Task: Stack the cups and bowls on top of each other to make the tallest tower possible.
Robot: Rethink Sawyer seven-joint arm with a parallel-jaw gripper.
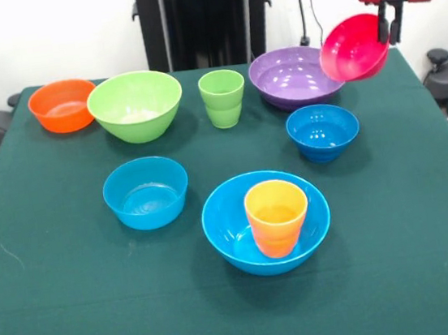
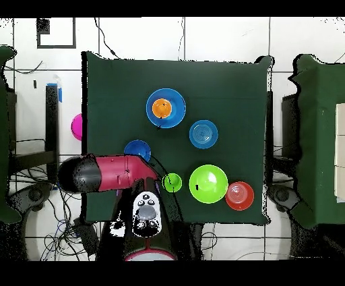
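Note:
My gripper is at the far right, shut on the rim of the small pink-red bowl. It holds the bowl tilted in the air beside the wide purple bowl. In the overhead view the pink-red bowl hangs past the table's left edge. The orange-yellow cup stands upright inside the large blue bowl. The light green cup, the lime green bowl, the small orange bowl and two small blue bowls stand apart on the table.
The table has a dark green cloth. The red arm covers the purple bowl in the overhead view. The black pedestal stands behind the table's far edge.

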